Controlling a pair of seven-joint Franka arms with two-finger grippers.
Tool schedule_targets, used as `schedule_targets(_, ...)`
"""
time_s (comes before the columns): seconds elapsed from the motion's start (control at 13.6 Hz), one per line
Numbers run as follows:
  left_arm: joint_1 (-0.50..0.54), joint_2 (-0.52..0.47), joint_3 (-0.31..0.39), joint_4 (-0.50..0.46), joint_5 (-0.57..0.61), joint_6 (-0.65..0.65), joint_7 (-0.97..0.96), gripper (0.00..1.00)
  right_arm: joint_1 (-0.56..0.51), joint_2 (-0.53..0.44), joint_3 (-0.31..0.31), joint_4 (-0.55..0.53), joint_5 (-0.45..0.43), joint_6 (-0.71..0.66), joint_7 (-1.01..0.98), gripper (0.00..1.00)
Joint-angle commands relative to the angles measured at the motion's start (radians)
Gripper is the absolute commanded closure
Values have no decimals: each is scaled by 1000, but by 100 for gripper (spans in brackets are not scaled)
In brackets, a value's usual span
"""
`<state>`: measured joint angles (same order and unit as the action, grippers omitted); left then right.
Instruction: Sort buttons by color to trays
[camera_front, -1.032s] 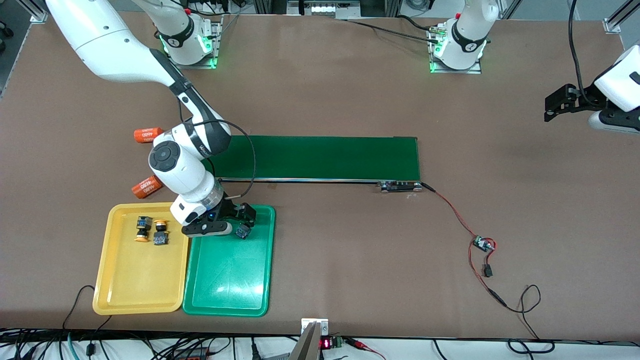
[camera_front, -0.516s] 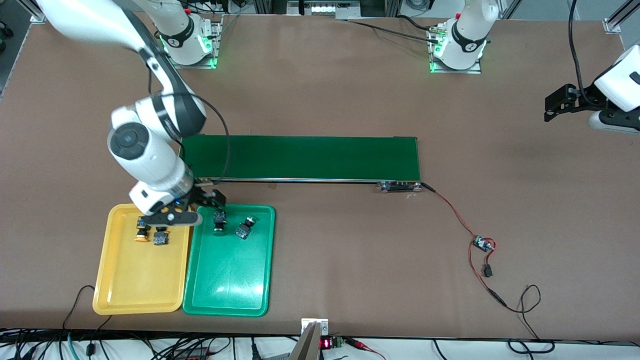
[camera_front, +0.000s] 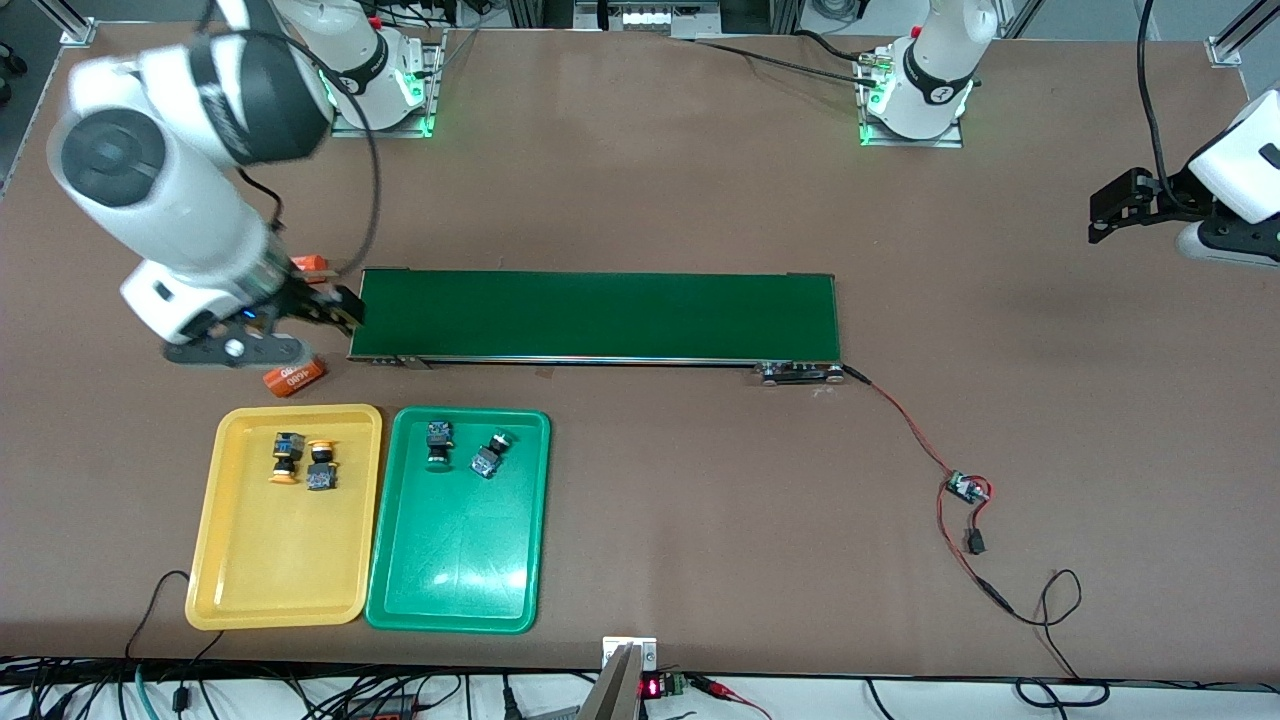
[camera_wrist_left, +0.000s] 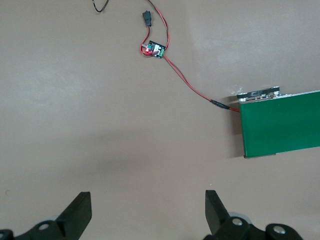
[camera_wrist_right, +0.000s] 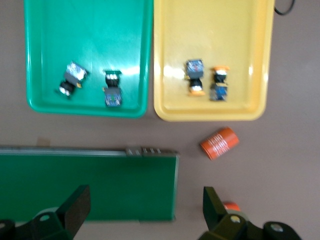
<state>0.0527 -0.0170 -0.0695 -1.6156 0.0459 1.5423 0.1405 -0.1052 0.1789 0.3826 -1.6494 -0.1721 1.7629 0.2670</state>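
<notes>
I see buttons (camera_front: 305, 461) sorted in both trays (camera_front: 270, 590); right pincer (camera_front: 290, 325) open over conveyor end, left pincer (camera_wrist_left: 147, 212) open, waiting; nothing left to pick.

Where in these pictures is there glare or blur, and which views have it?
Front view: a bright glare patch on the floor of the green tray, and the right arm's white wrist above the right gripper is smeared by motion. Right wrist view: soft all over, with glare on the green tray and the yellow tray. Left wrist view: sharp, with only a faint broad shadow on the table.
</notes>
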Motion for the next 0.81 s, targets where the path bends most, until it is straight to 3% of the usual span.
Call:
schedule_targets(0.0,3,2,-3,20,-6,-22,-4,0,-71,-105,-7,-35,74,-81,-87,0)
schedule_targets(0.22,3,2,-3,20,-6,-22,-4,0,-28,-157,-134,-35,124,-148,-87,0)
schedule_targets(0.44,3,2,-3,20,-6,-22,-4,0,91,-183,-334,-27,128,-198,-104,0)
schedule_targets(0.52,3,2,-3,20,-6,-22,-4,0,100,-185,-372,-27,147,-206,-150,0)
schedule_targets(0.74,3,2,-3,20,-6,-22,-4,0,85,-162,-377,-30,158,-207,-198,0)
